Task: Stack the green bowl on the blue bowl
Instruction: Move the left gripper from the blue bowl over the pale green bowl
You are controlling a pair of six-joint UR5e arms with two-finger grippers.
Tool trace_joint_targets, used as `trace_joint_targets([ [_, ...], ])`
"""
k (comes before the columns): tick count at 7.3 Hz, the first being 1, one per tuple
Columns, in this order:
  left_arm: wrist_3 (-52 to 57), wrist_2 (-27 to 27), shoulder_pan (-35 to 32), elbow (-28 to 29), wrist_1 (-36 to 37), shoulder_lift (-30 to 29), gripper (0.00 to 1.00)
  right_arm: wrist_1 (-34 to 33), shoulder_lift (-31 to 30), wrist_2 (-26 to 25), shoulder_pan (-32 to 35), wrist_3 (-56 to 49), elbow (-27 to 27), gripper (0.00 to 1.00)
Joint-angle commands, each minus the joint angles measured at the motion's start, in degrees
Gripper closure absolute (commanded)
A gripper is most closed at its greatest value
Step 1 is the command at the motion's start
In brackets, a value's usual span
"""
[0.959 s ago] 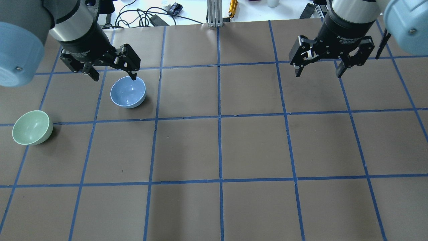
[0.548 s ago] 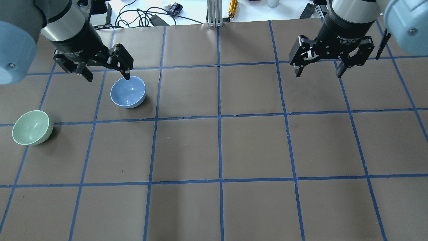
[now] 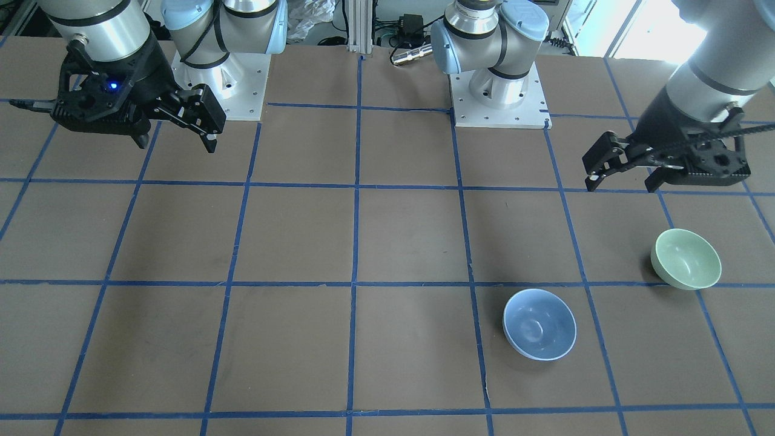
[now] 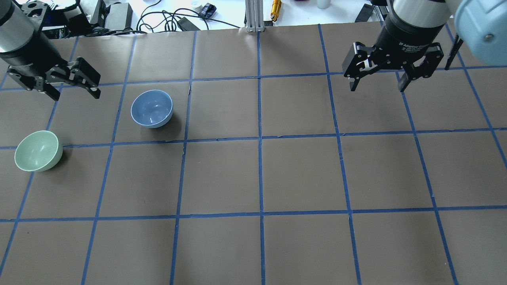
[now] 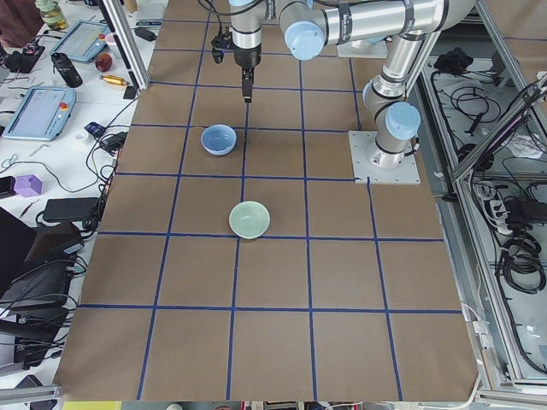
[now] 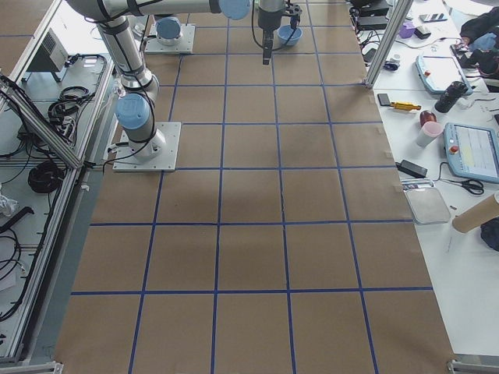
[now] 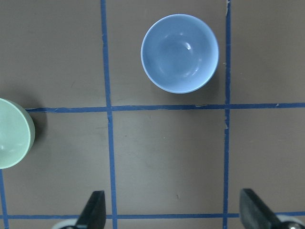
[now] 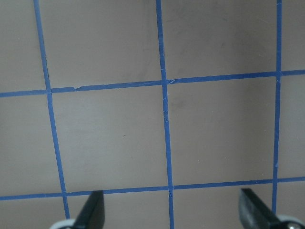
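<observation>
The green bowl (image 4: 38, 151) stands upright near the table's left edge; it also shows in the front view (image 3: 686, 258) and at the left edge of the left wrist view (image 7: 12, 133). The blue bowl (image 4: 151, 108) stands upright and empty to its right and farther back (image 3: 539, 324) (image 7: 180, 53). The two bowls are apart. My left gripper (image 4: 75, 95) is open and empty, raised above the table left of the blue bowl and behind the green bowl (image 3: 620, 186). My right gripper (image 4: 377, 89) is open and empty at the far right (image 3: 177, 146).
The table is brown paper with a blue tape grid. An aluminium post (image 4: 253, 16), cables and small devices (image 4: 186, 21) lie past its far edge. The arm bases (image 3: 499, 109) stand at the robot's side of the table.
My left gripper has moved left, from over the blue bowl's far rim to a spot well left of it. The bowls and the right arm have not moved.
</observation>
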Motion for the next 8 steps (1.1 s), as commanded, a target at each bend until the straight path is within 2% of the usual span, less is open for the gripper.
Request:
trace_joint_targets([
  [1,10.77,-0.5,9.09,-2.0,0.83,-2.41,0.0,0.01,0.0,0.0,0.0,0.0,0.0,0.0],
  [3,21.25,-0.41,15.88,-2.18,6.0,-7.14,0.0,0.01,0.0,0.0,0.0,-0.09,0.0,0.0],
  [6,34.08,-0.59,23.36,-2.63,20.22,-16.2,0.0,-0.08,0.0,0.0,0.0,-0.09,0.0,0.0],
  [8,37.98,-0.76,26.62,-2.8,23.76,-19.89,0.0,0.01,0.0,0.0,0.0,0.0,0.0,0.0],
])
